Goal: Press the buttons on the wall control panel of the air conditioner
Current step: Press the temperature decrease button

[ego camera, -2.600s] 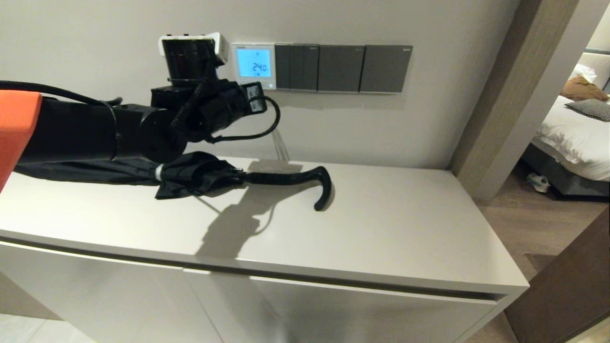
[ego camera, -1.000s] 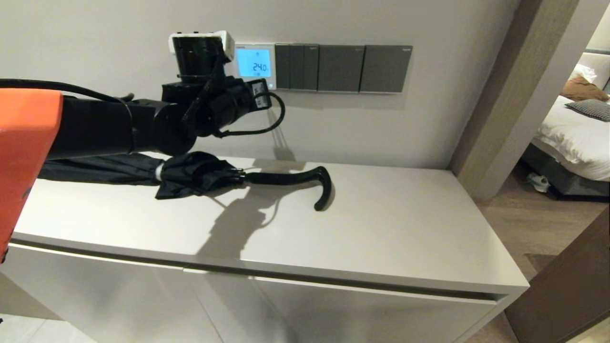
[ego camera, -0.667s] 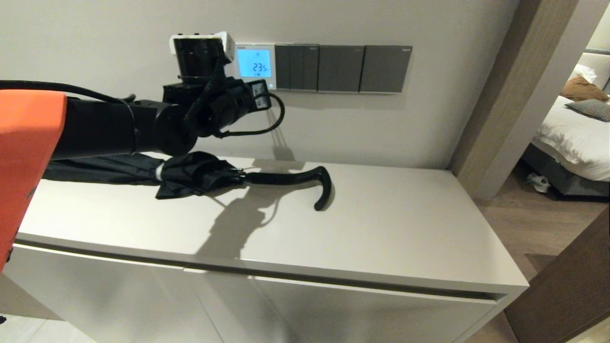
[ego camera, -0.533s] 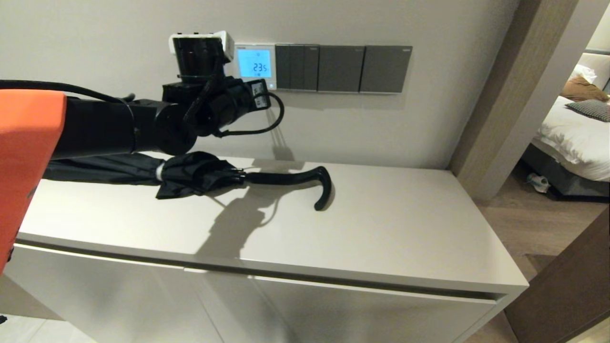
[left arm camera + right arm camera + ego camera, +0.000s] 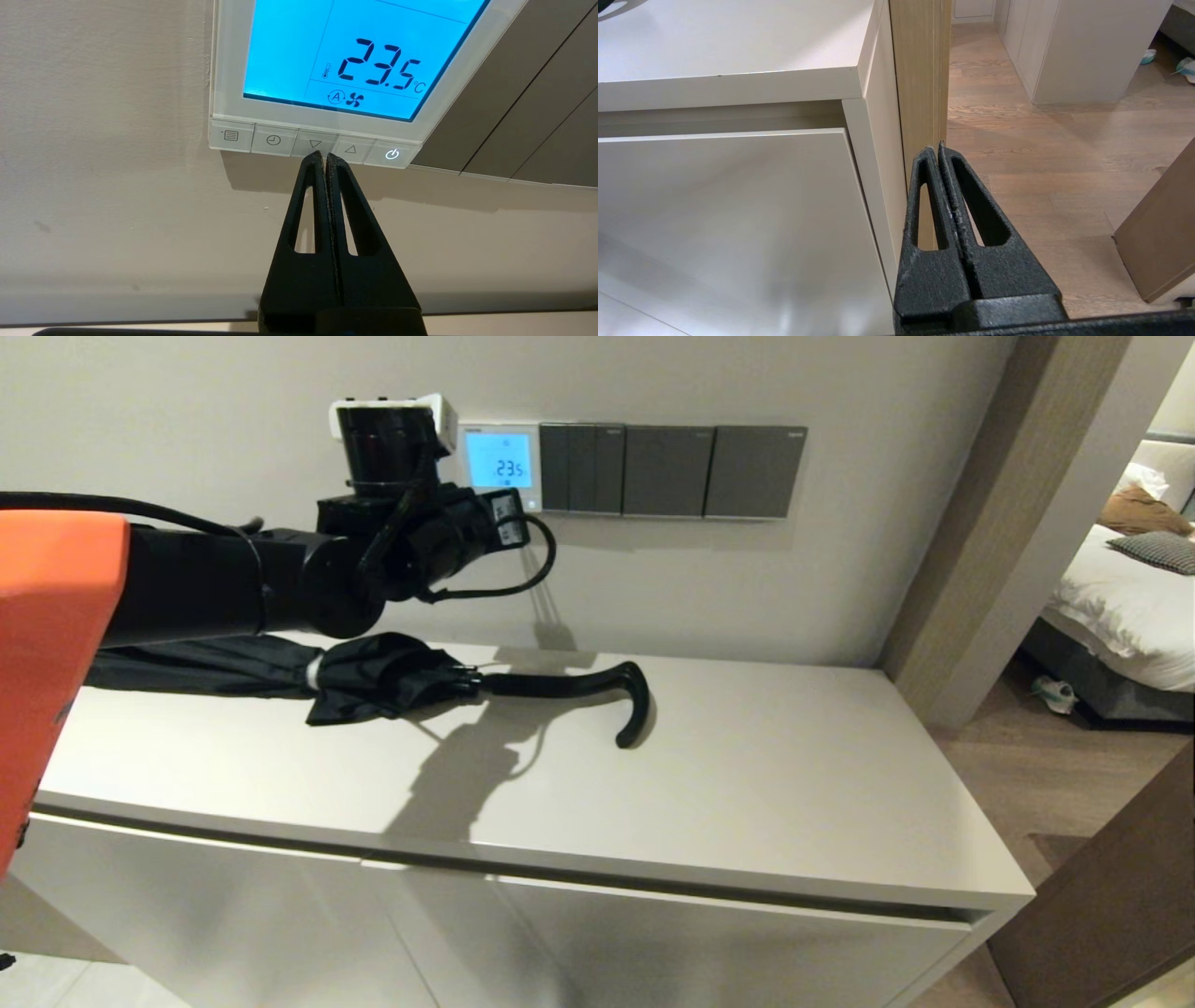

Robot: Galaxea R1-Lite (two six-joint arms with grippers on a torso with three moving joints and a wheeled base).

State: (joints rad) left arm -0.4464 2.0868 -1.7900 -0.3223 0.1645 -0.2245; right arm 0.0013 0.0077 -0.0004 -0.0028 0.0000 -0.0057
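Note:
The white wall control panel (image 5: 498,465) glows light blue and reads 23.5 °C (image 5: 378,65). Its row of pale buttons (image 5: 274,140) runs along the bottom edge: menu, clock, down arrow (image 5: 315,143), up arrow (image 5: 350,150), and a lit power key (image 5: 392,154). My left gripper (image 5: 324,156) is shut and empty. Its tips sit at the lower edge of the down arrow key, near the gap to the up arrow key. In the head view my left arm (image 5: 392,541) reaches to the panel and hides the fingers. My right gripper (image 5: 937,150) is shut, parked low by the cabinet's corner.
Dark grey switch plates (image 5: 667,469) adjoin the panel on its right. A folded black umbrella (image 5: 392,686) with a hooked handle (image 5: 635,709) lies on the white cabinet top (image 5: 766,784) below my left arm. A wooden door frame (image 5: 920,70) stands at the cabinet's right end.
My left arm moved right and closer to the panel. The display dropped from 24.0 to 23.5. In the last half second the arm has barely shifted.

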